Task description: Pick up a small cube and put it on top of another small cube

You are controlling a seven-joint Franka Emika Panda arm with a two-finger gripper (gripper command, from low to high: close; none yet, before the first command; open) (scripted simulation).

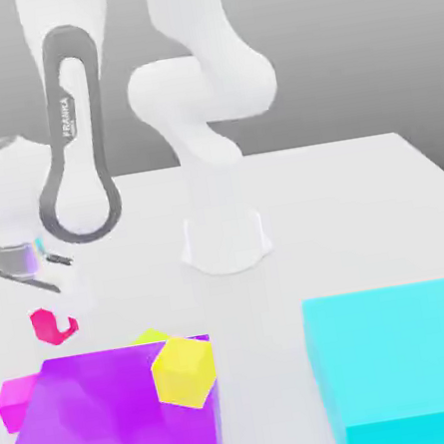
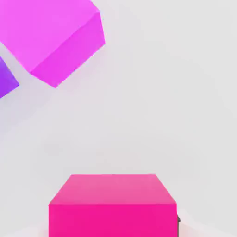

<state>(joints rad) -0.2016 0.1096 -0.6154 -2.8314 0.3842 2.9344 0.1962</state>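
My hand point(image 1: 45, 279) was closed narrow on the tiny crimson cube point(image 2: 112, 203). I feared the cube could slip out if the carry was quick. The tiny yellow cube point(image 1: 148, 336) lay well apart from the hand, just beside the larger yellow cube point(image 1: 184, 371), which I could bump while placing. The magenta cube point(image 1: 17, 400) sat nearer the hand.
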